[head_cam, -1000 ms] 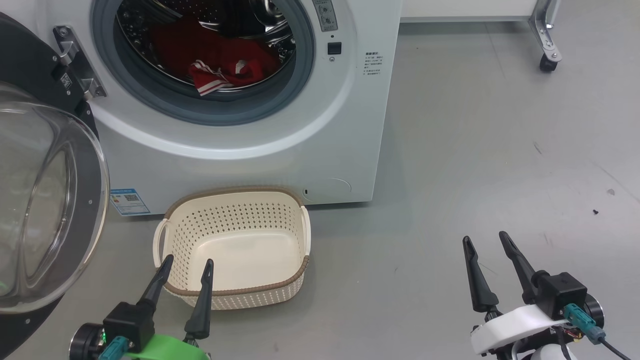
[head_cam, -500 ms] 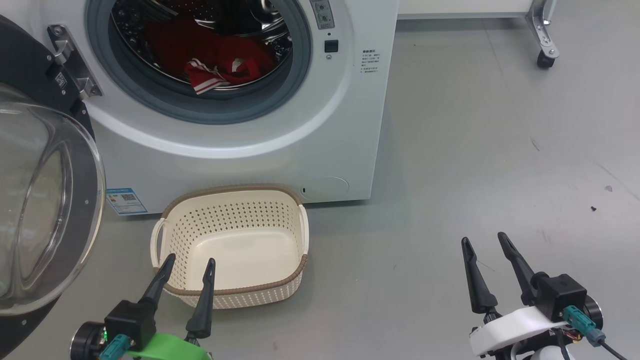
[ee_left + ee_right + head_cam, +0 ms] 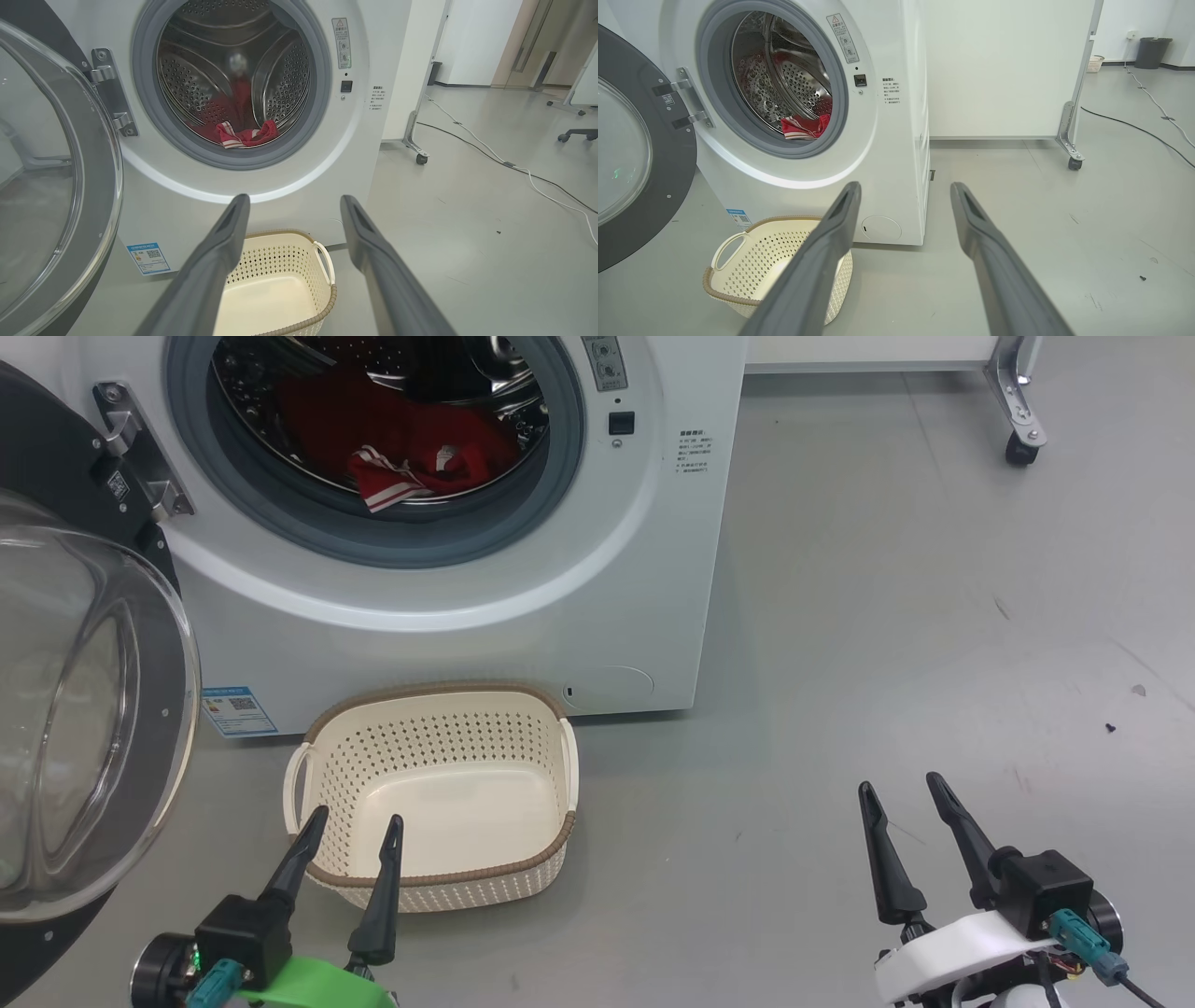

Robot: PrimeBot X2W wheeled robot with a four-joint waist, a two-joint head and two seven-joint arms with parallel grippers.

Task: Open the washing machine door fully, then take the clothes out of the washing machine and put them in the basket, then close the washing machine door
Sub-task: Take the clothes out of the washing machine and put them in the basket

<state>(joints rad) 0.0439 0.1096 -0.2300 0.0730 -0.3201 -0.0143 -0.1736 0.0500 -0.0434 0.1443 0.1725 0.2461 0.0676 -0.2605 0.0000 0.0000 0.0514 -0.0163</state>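
Machine (image 3: 607,616), far left: white, drum exposed. Door (image 3: 84,728) stands swung wide open at the machine's left, glass bowl bulging outward. Basket (image 3: 439,693) sits empty on the floor (image 3: 887,616) just in front of the machine. Clothes (image 3: 420,453) lie inside the drum, near its front lip. Left hand (image 3: 358,817), over the basket's near rim, and right hand (image 3: 901,782), well to the right, both have their fingers parted and grip nothing.

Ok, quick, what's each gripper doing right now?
Left gripper: open, holding nothing.
Right gripper: open, holding nothing.
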